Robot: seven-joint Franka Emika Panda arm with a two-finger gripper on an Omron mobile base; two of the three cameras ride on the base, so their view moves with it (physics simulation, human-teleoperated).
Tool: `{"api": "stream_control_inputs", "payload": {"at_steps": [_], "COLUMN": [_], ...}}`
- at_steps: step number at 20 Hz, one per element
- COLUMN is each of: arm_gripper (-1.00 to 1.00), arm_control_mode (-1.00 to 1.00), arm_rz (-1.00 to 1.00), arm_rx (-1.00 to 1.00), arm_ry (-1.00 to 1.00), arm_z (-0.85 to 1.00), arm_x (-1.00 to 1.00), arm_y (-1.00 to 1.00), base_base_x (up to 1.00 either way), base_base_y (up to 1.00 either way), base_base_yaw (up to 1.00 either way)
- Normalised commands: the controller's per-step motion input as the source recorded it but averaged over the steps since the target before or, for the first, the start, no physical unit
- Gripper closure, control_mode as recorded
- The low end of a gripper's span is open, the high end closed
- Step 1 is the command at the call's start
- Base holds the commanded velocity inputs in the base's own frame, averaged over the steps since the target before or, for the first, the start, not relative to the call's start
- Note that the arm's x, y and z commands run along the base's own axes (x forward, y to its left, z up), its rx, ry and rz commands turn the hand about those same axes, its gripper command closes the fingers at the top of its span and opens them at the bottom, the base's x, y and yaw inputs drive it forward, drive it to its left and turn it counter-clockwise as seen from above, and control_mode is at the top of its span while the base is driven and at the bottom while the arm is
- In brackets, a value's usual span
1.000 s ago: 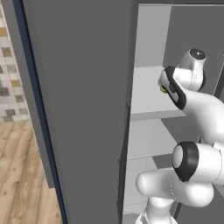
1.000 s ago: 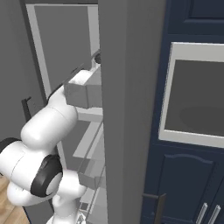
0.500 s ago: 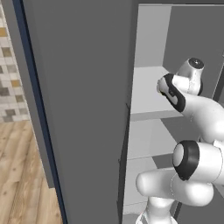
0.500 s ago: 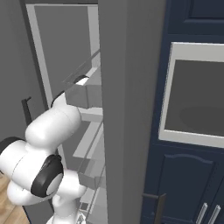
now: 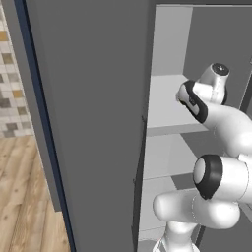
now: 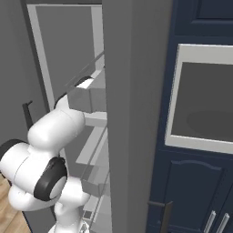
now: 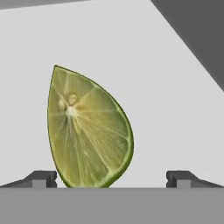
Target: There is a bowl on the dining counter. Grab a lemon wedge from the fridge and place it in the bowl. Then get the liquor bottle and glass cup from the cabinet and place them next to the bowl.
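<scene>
Straddling lemon wedge (image 7: 87,131), wide-spread claw (image 7: 111,177) tips

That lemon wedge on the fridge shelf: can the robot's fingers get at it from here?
Probably yes. The lemon wedge lies on the bare shelf, between the open fingers, with nothing in between.

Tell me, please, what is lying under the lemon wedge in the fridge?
The lemon wedge lies on a plain pale grey fridge shelf. The shelf part directly beneath it is bare.
</scene>
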Motion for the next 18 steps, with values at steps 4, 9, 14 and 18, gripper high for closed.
{"api": "stream_control_inputs", "payload": {"at_steps": [4,9,14,18], "arm_gripper": [-1.00,-1.00,-1.00,-1.00], "arm_control_mode": [-1.00,-1.00,-1.00,-1.00], "arm_rz": [0.00,0.00,0.00,0.00], "arm_rx": [0.00,0.00,0.00,0.00], "arm_ry": [0.00,0.00,0.00,0.03], "arm_z": [0.46,0.09,0.00,-0.10], "arm_x": [-0.07,0.16,0.35,0.23], "arm_y": [0.00,0.00,0.00,0.00], "base_base_x": [0.00,0.00,0.00,0.00], "base_base_y": [0.00,0.00,0.00,0.00], "base_base_yaw": [0.00,0.00,0.00,0.00]}}
